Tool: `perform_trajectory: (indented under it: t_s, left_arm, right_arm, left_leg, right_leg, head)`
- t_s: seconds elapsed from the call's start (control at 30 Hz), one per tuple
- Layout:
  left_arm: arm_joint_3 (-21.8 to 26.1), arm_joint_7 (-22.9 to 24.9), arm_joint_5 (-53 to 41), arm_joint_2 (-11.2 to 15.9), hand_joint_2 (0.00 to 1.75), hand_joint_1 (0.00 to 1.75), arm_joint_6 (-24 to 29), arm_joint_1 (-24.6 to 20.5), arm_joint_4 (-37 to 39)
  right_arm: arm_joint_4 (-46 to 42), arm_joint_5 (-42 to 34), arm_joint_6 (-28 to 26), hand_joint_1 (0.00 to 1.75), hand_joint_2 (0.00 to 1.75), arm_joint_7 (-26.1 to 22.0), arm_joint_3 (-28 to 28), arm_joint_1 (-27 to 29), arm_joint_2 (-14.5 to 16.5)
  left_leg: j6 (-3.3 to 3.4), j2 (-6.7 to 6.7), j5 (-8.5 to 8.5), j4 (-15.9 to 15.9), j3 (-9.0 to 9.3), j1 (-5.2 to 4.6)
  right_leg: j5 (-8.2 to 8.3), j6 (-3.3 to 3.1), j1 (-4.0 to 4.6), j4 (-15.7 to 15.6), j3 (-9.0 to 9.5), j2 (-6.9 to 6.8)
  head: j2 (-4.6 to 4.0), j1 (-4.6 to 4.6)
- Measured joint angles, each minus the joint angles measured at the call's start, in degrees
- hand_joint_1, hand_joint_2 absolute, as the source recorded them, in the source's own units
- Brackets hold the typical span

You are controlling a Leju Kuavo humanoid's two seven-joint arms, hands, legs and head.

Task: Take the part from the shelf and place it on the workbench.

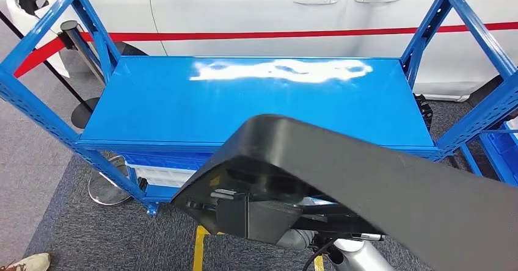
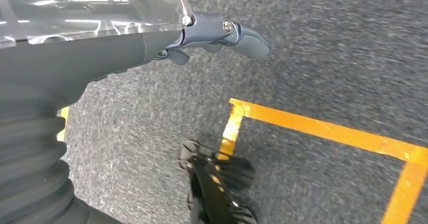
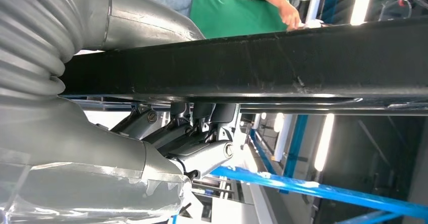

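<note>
Blue shelf [image 1: 256, 100] is sitting ahead; right hand [image 3: 202, 133] is gripping the long black part [image 1: 366, 179] from underneath, left hand [image 2: 222, 37] is dangling with fingers loosely apart.

— What is shown as the supporting structure?
— A blue metal shelf [image 1: 256, 109] with perforated uprights is shown; its upper deck is marked by a white glare patch.

— What is it set upon?
— Grey carpeted floor [image 1: 73, 222] is seen beneath, crossed by yellow tape lines [image 2: 323, 128], with a round stanchion base [image 1: 109, 190] beside the shelf's near leg.
</note>
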Motion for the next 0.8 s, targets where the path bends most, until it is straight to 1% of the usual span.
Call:
perform_trajectory:
  t_s: [0.03,0.07,0.1,0.13,0.17,0.2,0.23,0.27,0.3,0.33,0.37,0.4,0.43,0.47,0.5,0.53,0.57,0.6,0.63,0.67,0.7,0.73,0.77,0.8]
  left_arm:
    - [0.0,0.0,-0.1,0.1,1.75,0.0,0.0,-0.1,0.0]
    - [0.0,0.0,-0.2,0.2,1.75,0.0,0.0,-0.2,0.0]
    - [0.0,-0.1,-0.3,0.3,1.75,0.0,0.0,-0.2,0.0]
    - [0.0,-0.1,-0.3,0.3,1.75,0.0,0.0,-0.3,0.0]
    - [0.0,-0.1,-0.4,0.4,1.75,0.0,0.0,-0.2,0.0]
    - [0.0,-0.1,-0.4,0.4,1.75,0.0,-0.1,-0.2,0.0]
    - [0.0,-0.1,-0.4,0.3,1.75,0.0,-0.1,-0.2,0.0]
    - [0.0,-0.1,-0.4,0.3,1.75,0.0,-0.1,-0.2,0.0]
    - [0.0,-0.1,-0.5,0.3,1.75,0.0,-0.1,-0.2,0.0]
    - [0.0,0.0,-0.5,0.3,1.75,0.0,-0.2,-0.2,0.0]
    - [0.0,0.0,-0.6,0.3,1.75,0.0,-0.2,-0.2,0.0]
    - [0.0,0.0,-0.7,0.3,1.75,0.0,-0.2,-0.2,0.0]
    - [0.0,0.1,-0.8,0.3,1.75,0.0,-0.3,-0.2,0.0]
    - [0.0,0.2,-0.8,0.3,1.75,0.0,-0.3,-0.2,0.0]
    - [0.0,0.2,-0.9,0.3,1.75,0.0,-0.4,-0.2,0.0]
    - [0.0,0.3,-0.9,0.3,1.75,0.0,-0.4,-0.2,0.0]
    - [0.0,0.3,-0.9,0.3,1.75,0.0,-0.4,-0.2,0.0]
    - [0.0,0.4,-0.9,0.3,1.75,0.0,-0.4,-0.2,0.0]
    - [0.0,0.3,-0.9,0.3,1.75,0.0,-0.4,-0.2,0.0]
    - [0.0,0.3,-0.9,0.3,1.75,0.0,-0.4,-0.2,0.0]
    - [0.0,0.2,-0.9,0.3,1.75,0.0,-0.4,-0.1,0.0]
    - [0.0,0.2,-0.9,0.3,1.75,0.0,-0.4,-0.1,0.0]
    - [0.0,0.1,-0.9,0.3,1.75,0.0,-0.4,0.0,0.0]
    - [0.0,0.1,-0.9,0.3,1.75,0.0,-0.4,0.1,0.0]
  right_arm:
    - [-0.1,0.3,0.0,1.75,1.75,-0.2,0.0,0.2,-0.1]
    - [-0.3,0.5,0.0,1.75,1.75,-0.3,-0.1,0.4,-0.1]
    - [-0.5,0.6,0.0,1.75,1.75,-0.4,-0.2,0.5,-0.2]
    - [-0.6,0.7,-0.1,1.75,1.75,-0.5,-0.3,0.6,-0.2]
    - [-0.7,0.8,-0.1,1.75,1.75,-0.6,-0.3,0.7,-0.2]
    - [-0.8,0.9,0.0,1.75,1.75,-0.7,-0.4,0.8,-0.3]
    - [-0.8,0.9,0.0,1.75,1.75,-0.7,-0.4,0.9,-0.4]
    - [-0.8,1.0,0.0,1.75,1.75,-0.7,-0.4,1.1,-0.5]
    - [-0.8,1.0,0.0,1.75,1.75,-0.8,-0.5,1.2,-0.7]
    - [-0.8,1.0,0.0,1.75,1.75,-0.8,-0.5,1.2,-0.8]
    - [-0.8,1.0,0.1,1.75,1.75,-0.8,-0.5,1.3,-0.9]
    - [-0.8,1.1,0.1,1.75,1.75,-0.8,-0.5,1.3,-1.0]
    - [-0.8,1.1,0.2,1.75,1.75,-0.8,-0.5,1.4,-1.1]
    - [-0.8,1.2,0.2,1.75,1.75,-0.8,-0.5,1.5,-1.1]
    - [-0.8,1.3,0.2,1.75,1.75,-0.8,-0.5,1.5,-1.2]
    - [-0.8,1.4,0.2,1.75,1.75,-0.8,-0.5,1.5,-1.3]
    - [-0.9,1.5,0.2,1.75,1.75,-0.8,-0.5,1.5,-1.3]
    - [-1.0,1.7,0.2,1.75,1.75,-0.8,-0.5,1.5,-1.3]
    - [-1.1,1.8,0.3,1.75,1.75,-0.8,-0.6,1.5,-1.3]
    - [-1.2,1.9,0.3,1.75,1.75,-0.9,-0.6,1.5,-1.3]
    - [-1.3,2.0,0.3,1.75,1.75,-0.9,-0.7,1.5,-1.4]
    - [-1.3,2.2,0.3,1.75,1.75,-0.9,-0.7,1.5,-1.4]
    - [-1.3,2.3,0.3,1.75,1.75,-0.9,-0.7,1.5,-1.4]
    - [-1.4,2.4,0.3,1.75,1.75,-0.9,-0.7,1.5,-1.4]
  left_leg:
    - [0.17,-0.01,0.44,-3.7,3.04,-0.03]
    - [0.44,-0.06,0.09,-7.8,5.99,-0.15]
    - [0.72,-0.11,-0.7,-11.0,8.02,-0.29]
    - [1.02,-0.16,-1.5,-12.9,9.11,-0.46]
    - [1.39,-0.18,-1.42,-13.6,9.21,-0.59]
    - [1.77,-0.05,-0.88,-13.7,8.81,-0.51]
    - [2.23,0.11,-0.24,-13.9,8.38,-0.4]
    - [2.7,0.28,0.59,-14.1,7.76,-0.26]
    - [3.03,0.45,1.41,-14.2,7.0,-0.13]
    - [3.23,0.52,2.18,-14.2,6.13,-0.14]
    - [3.28,0.57,2.92,-14.1,5.18,-0.13]
    - [3.23,0.61,3.59,-14.1,4.24,-0.13]
    - [3.13,0.65,4.25,-13.9,3.27,-0.12]
    - [2.99,0.68,4.84,-13.8,2.33,-0.1]
    - [2.8,0.69,5.39,-13.6,1.46,-0.06]
    - [2.56,0.68,5.92,-13.4,0.73,-0.04]
    - [2.27,0.63,6.39,-13.3,0.18,-0.07]
    - [1.92,0.59,6.92,-13.3,-0.09,-0.11]
    - [1.54,0.56,7.48,-13.4,-0.19,-0.13]
    - [1.12,0.53,8.06,-13.7,-0.22,-0.12]
    - [0.7,0.5,8.61,-14.0,-0.27,-0.09]
    - [0.38,0.45,8.38,-13.8,-0.58,-0.03]
    - [0.15,0.41,7.05,-13.0,-1.08,0.01]
    - [0.01,0.36,4.63,-11.1,-1.79,0.06]
  right_leg:
    - [0.4,0.18,0.02,0.5,-0.93,0.01]
    - [0.73,0.42,0.07,1.1,-1.65,0.02]
    - [1.08,0.71,0.12,1.4,-2.06,0.0]
    - [1.46,1.01,0.14,1.6,-2.27,-0.02]
    - [1.96,1.36,0.16,1.5,-2.35,-0.01]
    - [2.34,1.69,0.11,1.4,-2.48,0.05]
    - [1.87,2.02,0.04,1.6,-2.78,0.17]
    - [0.24,2.39,-0.04,2.7,-3.29,0.28]
    - [-2.41,2.73,-0.21,4.8,-3.99,0.36]
    - [-5.6,3.08,-0.38,7.9,-4.79,0.4]
    - [-8.23,3.38,-0.56,11.5,-5.53,0.39]
    - [-9.52,3.63,-0.74,14.8,-5.92,0.38]
    - [-9.41,3.81,-0.91,16.8,-5.68,0.37]
    - [-8.17,3.93,-1.07,16.9,-4.56,0.36]
    - [-6.52,3.98,-1.21,15.0,-2.38,0.36]
    - [-5.5,3.94,-1.33,11.4,0.76,0.37]
    - [-5.52,3.79,-1.27,6.7,4.12,0.4]
    - [-5.96,3.49,-1.15,3.0,6.67,0.43]
    - [-6.6,3.13,-0.96,0.4,8.21,0.48]
    - [-6.79,2.72,-0.75,-0.7,8.6,0.51]
    - [-6.24,2.2,-0.79,-0.8,8.19,0.49]
    - [-5.6,1.66,-0.84,-1.0,7.72,0.41]
    - [-4.84,1.06,-0.92,-1.2,7.09,0.3]
    - [-4.03,0.54,-0.97,-1.3,6.31,0.2]
  head:
    - [0.0,-0.01]
    - [0.01,0.02]
    - [0.01,0.05]
    - [0.02,-0.01]
    - [0.02,-0.05]
    - [0.02,-0.2]
    - [0.02,-0.35]
    - [0.01,-0.3]
    - [0.01,-0.26]
    - [0.0,-0.14]
    - [0.01,-0.03]
    - [0.01,-0.03]
    - [0.01,-0.03]
    - [0.01,-0.03]
    - [0.01,-0.04]
    - [0.01,-0.04]
    - [0.0,-0.04]
    - [0.0,-0.09]
    - [0.0,-0.03]
    - [0.0,0.0]
    - [0.0,0.05]
    - [0.0,0.11]
    - [0.01,0.01]
    - [0.01,-0.12]
